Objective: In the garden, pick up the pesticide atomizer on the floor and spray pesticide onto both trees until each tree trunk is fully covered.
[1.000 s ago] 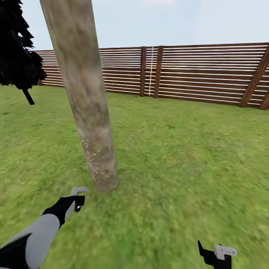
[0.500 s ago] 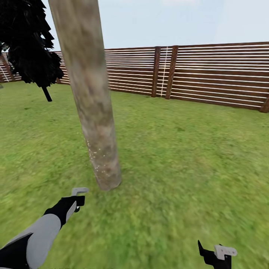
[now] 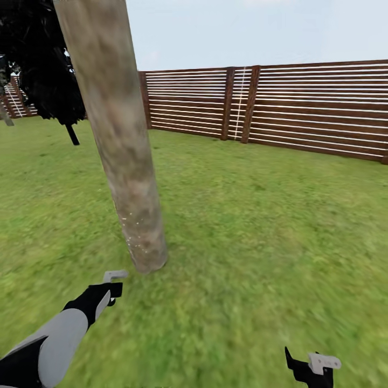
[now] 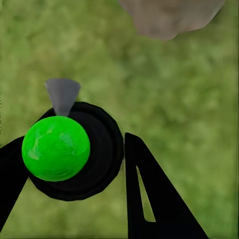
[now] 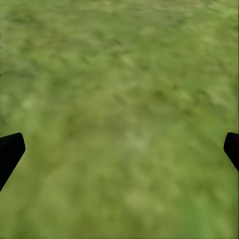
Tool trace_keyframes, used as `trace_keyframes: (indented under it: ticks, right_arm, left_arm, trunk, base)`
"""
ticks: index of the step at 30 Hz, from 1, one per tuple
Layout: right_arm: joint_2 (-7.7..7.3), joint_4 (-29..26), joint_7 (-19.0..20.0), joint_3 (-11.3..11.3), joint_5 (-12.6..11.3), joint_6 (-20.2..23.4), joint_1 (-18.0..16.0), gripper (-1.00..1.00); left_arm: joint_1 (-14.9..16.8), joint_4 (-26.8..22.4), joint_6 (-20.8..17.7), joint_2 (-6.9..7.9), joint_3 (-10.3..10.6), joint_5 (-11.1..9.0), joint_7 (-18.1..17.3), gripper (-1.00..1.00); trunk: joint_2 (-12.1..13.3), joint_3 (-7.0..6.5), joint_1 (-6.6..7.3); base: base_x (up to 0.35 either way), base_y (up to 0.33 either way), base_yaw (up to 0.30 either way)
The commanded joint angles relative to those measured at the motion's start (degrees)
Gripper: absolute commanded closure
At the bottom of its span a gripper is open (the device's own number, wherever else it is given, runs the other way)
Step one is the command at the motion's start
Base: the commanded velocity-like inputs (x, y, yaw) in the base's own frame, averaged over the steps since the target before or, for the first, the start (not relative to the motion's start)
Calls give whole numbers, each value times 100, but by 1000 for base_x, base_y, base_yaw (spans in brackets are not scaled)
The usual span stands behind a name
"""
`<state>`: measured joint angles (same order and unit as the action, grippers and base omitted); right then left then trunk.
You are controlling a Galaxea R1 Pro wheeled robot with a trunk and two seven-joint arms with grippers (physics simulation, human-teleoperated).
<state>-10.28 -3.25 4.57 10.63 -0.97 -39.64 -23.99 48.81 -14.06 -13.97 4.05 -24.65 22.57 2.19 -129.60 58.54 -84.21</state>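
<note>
Left wrist view: left gripper (image 4: 74, 169) clamped around atomizer (image 4: 56, 148), grey nozzle toward tree trunk (image 4: 169, 17).

the left arm (image 3: 51, 339) reaches forward and up from the lower left, grey forearm, black wrist. its left pincer (image 4: 74, 164) is clamped on a black, green-topped object. the right pincer (image 5: 119, 149) hangs low, jaws spread wide, holding nothing.

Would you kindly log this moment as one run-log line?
left gripper: shut on green-topped black atomizer | right gripper: open, over grass | mottled grey-brown tree trunk: ahead-left
</note>
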Motion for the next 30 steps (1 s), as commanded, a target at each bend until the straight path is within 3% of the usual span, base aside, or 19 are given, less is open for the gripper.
trace_keyframes:
  ticks: [1,6,16,30]
  right_arm:
    - [0,0,0,0,0,0,0,-100]
    - [0,9,0,0,8,0,0,-100]
    - [0,2,0,0,17,1,0,-100]
    - [-4,0,0,0,5,0,0,-100]
  left_arm:
    - [-2,3,0,1,1,1,0,100]
    - [1,9,0,3,1,1,5,100]
    - [0,4,9,8,-5,1,1,100]
    - [0,12,82,5,-22,-10,9,100]
  trunk:
    - [0,0,0]
    - [0,0,0]
    - [0,0,0]
    - [0,0,0]
  base:
    - [0,-272,271]
    - [9,-272,240]
    - [79,-272,27]
    - [39,-272,262]
